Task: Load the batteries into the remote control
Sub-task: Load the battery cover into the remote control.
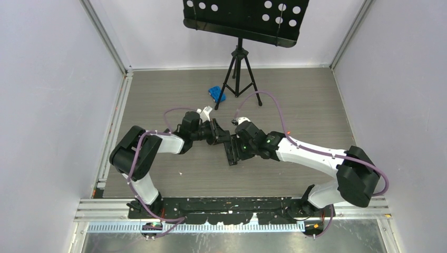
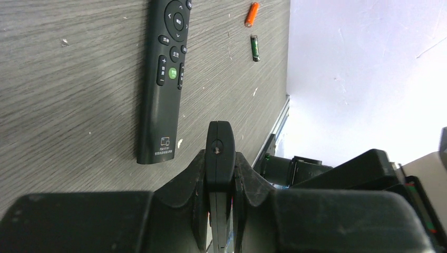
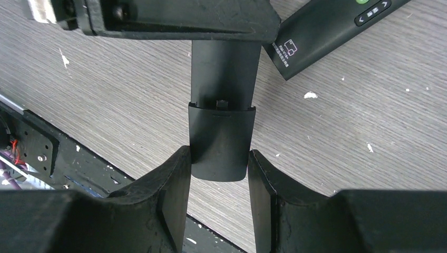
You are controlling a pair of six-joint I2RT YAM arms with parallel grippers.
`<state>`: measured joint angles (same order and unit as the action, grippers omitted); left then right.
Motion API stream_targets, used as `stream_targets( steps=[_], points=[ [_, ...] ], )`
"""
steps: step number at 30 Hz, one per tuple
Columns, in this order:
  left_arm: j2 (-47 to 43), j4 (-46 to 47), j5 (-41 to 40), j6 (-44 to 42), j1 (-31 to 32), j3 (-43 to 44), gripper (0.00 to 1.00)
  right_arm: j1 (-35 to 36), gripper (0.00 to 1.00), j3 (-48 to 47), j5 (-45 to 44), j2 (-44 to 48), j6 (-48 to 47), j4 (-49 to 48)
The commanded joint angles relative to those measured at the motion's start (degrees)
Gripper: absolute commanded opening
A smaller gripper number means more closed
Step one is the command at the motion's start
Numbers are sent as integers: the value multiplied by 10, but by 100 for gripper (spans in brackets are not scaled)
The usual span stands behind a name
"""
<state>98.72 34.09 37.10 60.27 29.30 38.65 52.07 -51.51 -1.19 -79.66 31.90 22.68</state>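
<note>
Right gripper [image 3: 219, 158] fingers half-spread, clamping the cover end of the remote control [image 3: 224, 74] by its sides. Left gripper [image 2: 219, 158] pinched almost closed on its other end, edge-on. Remote held over mid-table [image 1: 305, 105]. Orange battery [image 2: 252, 14] and green battery [image 2: 255, 48] loose near the buttoned remote [image 2: 163, 79].

Remote control [image 3: 224, 68] is up over the table [image 3: 105, 105], left gripper [image 3: 179, 21] on one end, right gripper [image 3: 219, 158] on the other. Second remote [image 2: 161, 79] lies flat on the table right beside it. To its right lie one battery [image 2: 252, 14] and another battery [image 2: 255, 48].
</note>
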Motion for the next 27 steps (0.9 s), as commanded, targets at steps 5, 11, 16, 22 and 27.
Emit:
stream_targets(
  steps=[5,11,16,22,27],
  points=[
    [1,41,-6,36,2,12,0,9,39,-23,24,-24,17,-13],
    [1,41,-7,47,2,13,0,11,39,-22,27,-35,20,-6],
    [-5,37,-14,49,2,11,0,12,40,-20,5,-37,37,14],
    [-2,34,-13,45,2,13,0,12,40,-24,-14,-44,42,37],
    [-4,28,-14,37,2,14,0,12,40,-28,-7,-43,42,48]
  ],
)
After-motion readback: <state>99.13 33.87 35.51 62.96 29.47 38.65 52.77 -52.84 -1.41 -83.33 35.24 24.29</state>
